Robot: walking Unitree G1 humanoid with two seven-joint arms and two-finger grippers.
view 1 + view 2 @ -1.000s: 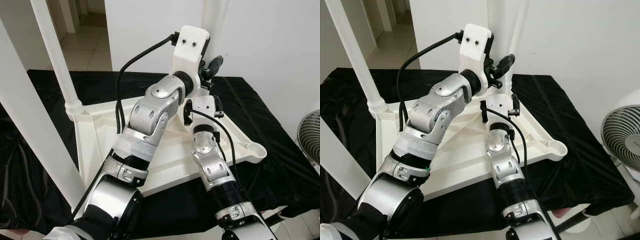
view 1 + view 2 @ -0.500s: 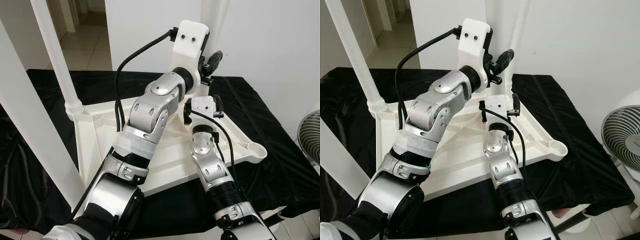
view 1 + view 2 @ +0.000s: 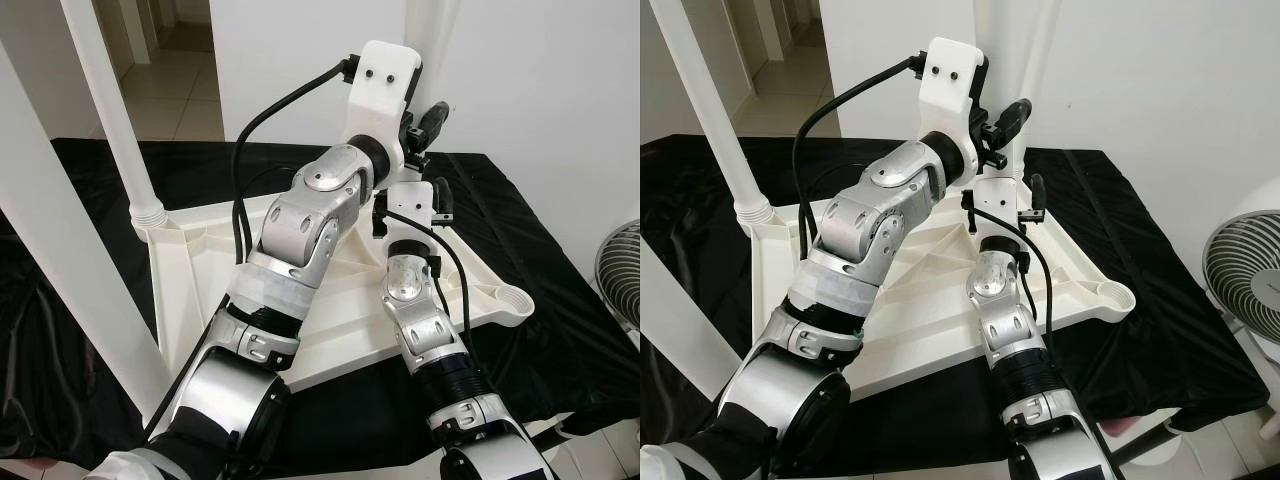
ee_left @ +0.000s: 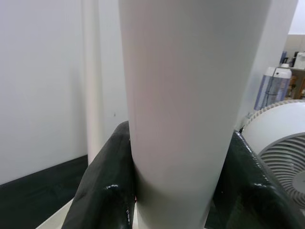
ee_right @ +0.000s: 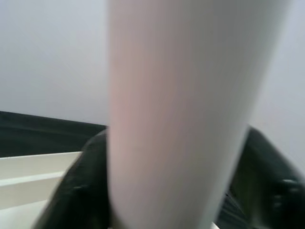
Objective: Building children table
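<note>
A white children's table top [image 3: 200, 300] lies upside down on a black cloth. At its far corner stands a white table leg [image 4: 176, 95]. My left gripper [image 3: 425, 125] is shut on this leg well above the top, its black fingers [image 4: 107, 186] pressed against both sides. My right gripper [image 3: 412, 195] sits lower on the same leg [image 5: 181, 119], near its base. Its fingers [image 5: 86, 191] stand open on either side of the leg, close to it; that view is blurred.
Another leg [image 3: 115, 110] stands in the far left corner socket, and a third [image 3: 50, 250] rises close by on my near left. The right corner socket [image 3: 510, 297] holds nothing. A fan [image 3: 1245, 265] stands on the floor at the right. A white wall is just behind.
My right gripper has moved forward and slightly up, so the far leg now stands between its fingers. My left gripper has shifted a little on the leg.
</note>
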